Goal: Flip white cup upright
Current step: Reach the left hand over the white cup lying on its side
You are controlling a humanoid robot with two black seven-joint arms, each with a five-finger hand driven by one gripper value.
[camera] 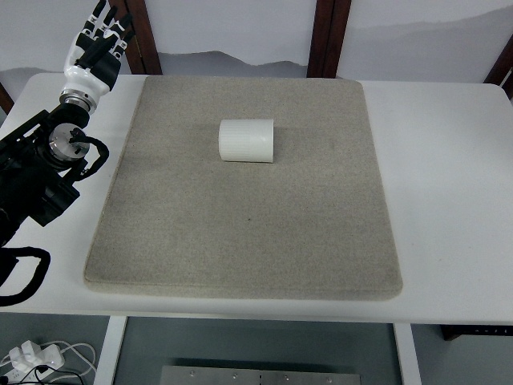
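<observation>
On the white table [449, 200] a grey mat [240, 233] carries the ribbed white cup [247, 140] on its side, well right of my empty, loosely extended left hand [98, 44]; I would approach level and grip its wall before tipping.

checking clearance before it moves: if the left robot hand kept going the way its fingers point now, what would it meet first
Probably nothing on the table: the left robot hand points up-picture, past the table's far edge and away from the white cup, towards the wall behind; depth there is unclear.
</observation>
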